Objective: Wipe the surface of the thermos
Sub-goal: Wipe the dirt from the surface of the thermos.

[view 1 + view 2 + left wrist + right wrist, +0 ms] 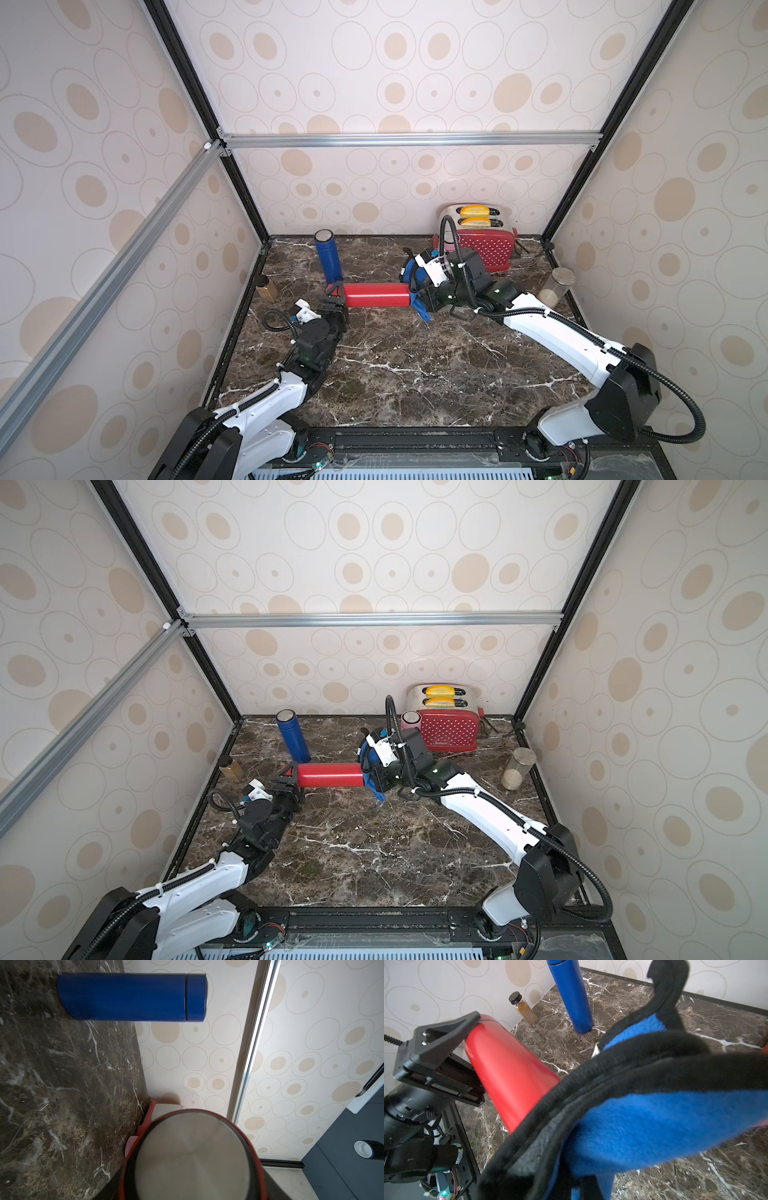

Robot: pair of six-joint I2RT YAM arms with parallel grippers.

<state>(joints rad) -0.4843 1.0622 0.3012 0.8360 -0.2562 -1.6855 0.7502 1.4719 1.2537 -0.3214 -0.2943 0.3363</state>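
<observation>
The red thermos (376, 295) (330, 775) is held level over the marble table, lengthwise from left to right. My left gripper (336, 294) (289, 773) is shut on its left end. One of its black fingers (452, 1032) presses on the red wall. The thermos's steel end face (193, 1157) fills the left wrist view. My right gripper (419, 291) (376, 771) is shut on a blue cloth (422, 311) (643, 1122) with black edging. The cloth lies against the thermos's right end and hides the right fingers.
A blue thermos (328, 259) (128, 996) stands upright just behind the red one's left end. A spice jar (266, 288) is by the left wall. A red toaster (486, 245) with bread and a pink cup (410, 720) stand at the back, a glass jar (555, 286) at the right.
</observation>
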